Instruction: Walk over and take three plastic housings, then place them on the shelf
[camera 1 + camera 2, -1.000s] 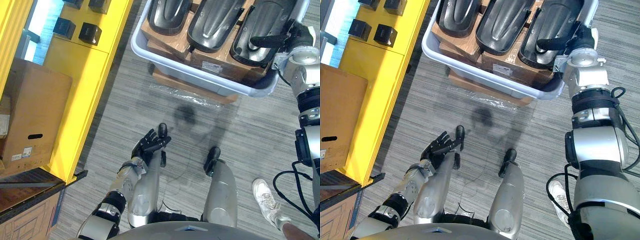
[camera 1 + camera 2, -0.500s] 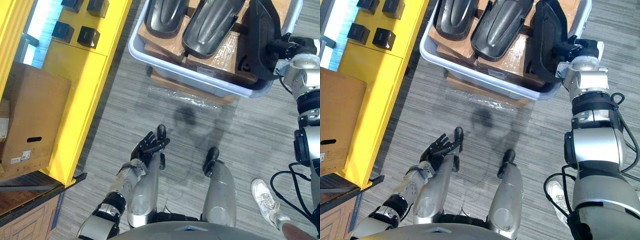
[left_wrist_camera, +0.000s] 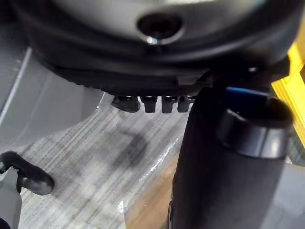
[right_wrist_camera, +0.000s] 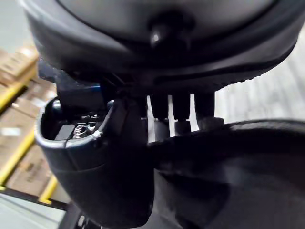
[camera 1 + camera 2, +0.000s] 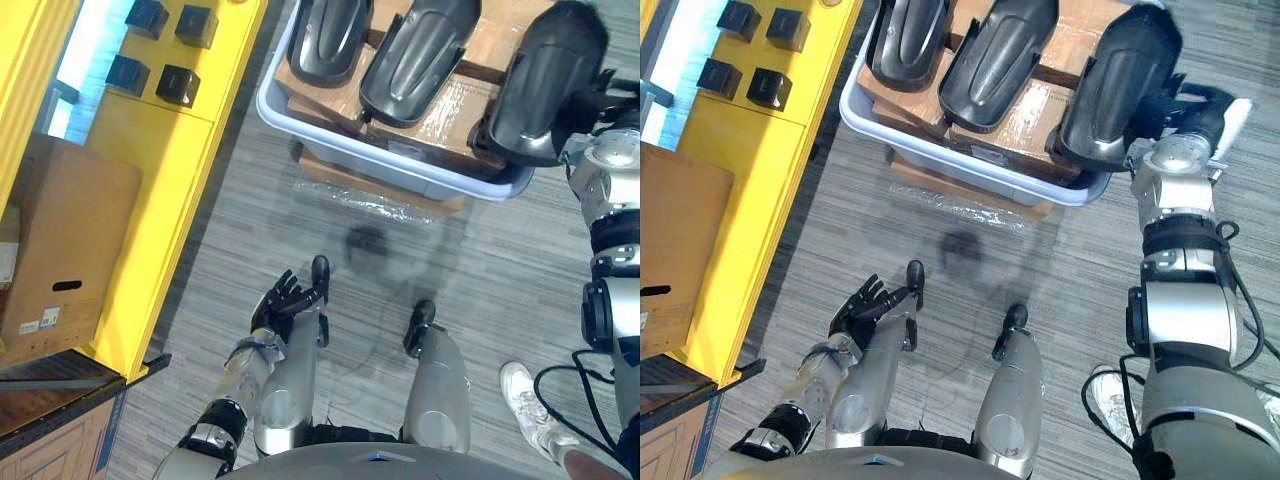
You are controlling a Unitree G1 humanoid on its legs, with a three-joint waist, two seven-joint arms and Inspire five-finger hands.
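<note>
Right eye view, I log: right hand curled tight round one plastic housing, held tilted at the grey bin's right end. Two more housings lie inside the bin. Left hand spread, empty, well short of the bin.

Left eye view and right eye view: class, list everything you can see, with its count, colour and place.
housings in the bin: two, dark grey, lying on cardboard boxes
held housing: one, dark grey, at the bin's right end
bin: one, pale grey, on the floor ahead
cardboard boxes: several, brown, inside the bin
yellow shelf: one, at the left
black blocks: four, on the yellow shelf
large cardboard box: one, brown, far left
shoe: one, white, a person's, lower right
left hand: dark, open, low in front
right hand: dark, shut on the held housing
</note>
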